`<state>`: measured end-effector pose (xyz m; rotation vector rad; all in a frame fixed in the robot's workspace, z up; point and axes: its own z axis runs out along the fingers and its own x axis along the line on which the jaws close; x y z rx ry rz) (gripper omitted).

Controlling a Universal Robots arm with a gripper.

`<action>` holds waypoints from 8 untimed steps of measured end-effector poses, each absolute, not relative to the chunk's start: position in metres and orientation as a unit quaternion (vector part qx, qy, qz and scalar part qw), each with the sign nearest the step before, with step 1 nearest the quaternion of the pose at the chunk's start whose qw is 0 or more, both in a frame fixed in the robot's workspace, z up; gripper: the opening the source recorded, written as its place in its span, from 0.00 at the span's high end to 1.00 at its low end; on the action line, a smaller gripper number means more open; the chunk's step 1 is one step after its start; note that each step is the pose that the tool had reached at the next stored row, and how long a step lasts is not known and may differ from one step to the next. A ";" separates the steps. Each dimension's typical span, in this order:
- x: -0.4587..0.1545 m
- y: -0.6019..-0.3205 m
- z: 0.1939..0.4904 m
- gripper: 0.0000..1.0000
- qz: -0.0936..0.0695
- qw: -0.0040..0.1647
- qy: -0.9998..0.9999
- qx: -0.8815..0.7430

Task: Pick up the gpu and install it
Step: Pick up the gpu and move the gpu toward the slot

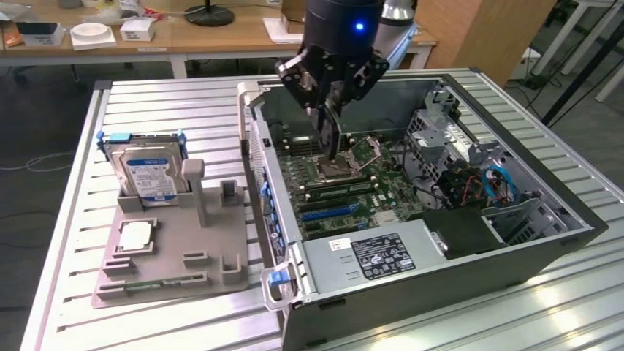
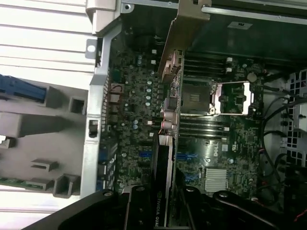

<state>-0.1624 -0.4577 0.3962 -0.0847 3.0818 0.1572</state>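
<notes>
The gpu [image 1: 329,135] is a thin dark card that hangs edge-down over the open computer case [image 1: 546,241]. My gripper [image 1: 328,99] is shut on its upper end. The card's lower end is over the motherboard [image 1: 375,205], close to the CPU socket [image 1: 337,170]. In the wrist view the gpu [image 2: 169,96] runs edge-on away from my gripper [image 2: 161,211], its brownish board side and a black labelled face showing, above the motherboard [image 2: 139,96]. I cannot tell whether the card touches the board.
To the exterior view's left of the case, a grey holder [image 1: 210,234] carries a blue-labelled hard drive [image 1: 148,172], a processor chip [image 1: 134,238] and a green memory stick [image 1: 156,284]. Inside the case are a power supply [image 1: 381,256], cables [image 1: 492,183] and memory modules [image 1: 337,189].
</notes>
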 end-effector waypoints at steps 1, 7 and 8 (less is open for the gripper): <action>-0.158 -0.458 0.396 0.72 0.051 0.027 0.998 -0.028; -0.130 -0.458 0.395 0.72 0.051 0.027 0.998 -0.029; -0.126 -0.458 0.395 0.72 0.051 0.027 0.998 -0.030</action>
